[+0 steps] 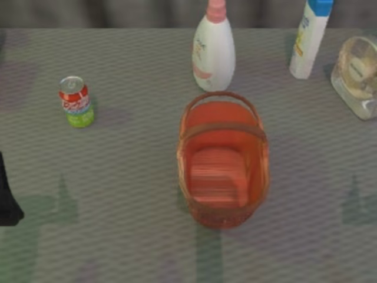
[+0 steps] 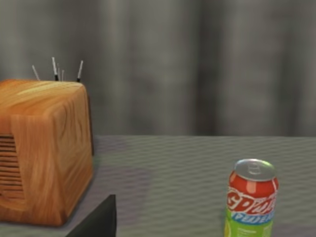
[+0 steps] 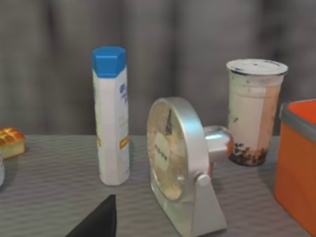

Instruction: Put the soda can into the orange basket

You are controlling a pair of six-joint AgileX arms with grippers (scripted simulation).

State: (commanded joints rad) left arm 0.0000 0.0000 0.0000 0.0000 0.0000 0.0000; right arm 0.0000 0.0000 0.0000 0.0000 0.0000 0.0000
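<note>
The soda can point(image 1: 76, 101) stands upright at the table's left, red above, lime-green below, with a silver top. The left wrist view shows the soda can point(image 2: 251, 200) ahead and untouched. The orange basket point(image 1: 203, 127) sits at the table's centre, its hoop handle arched over an empty inside. My left arm point(image 1: 7, 197) is parked at the left edge, nearer the front than the can and well apart from it. Only a black part of my left gripper point(image 2: 96, 222) shows. My right arm is out of the top view, and a black part of my right gripper point(image 3: 96, 222) shows.
A white bottle with a pink cap point(image 1: 213, 50) stands behind the basket. A blue-capped white bottle point(image 1: 309, 38) and a round silver desk fan are at the back right. A wooden box point(image 2: 42, 148) stands beyond the can's side. A drink cup point(image 3: 254, 113) and an orange box point(image 3: 298, 163) stand past the fan.
</note>
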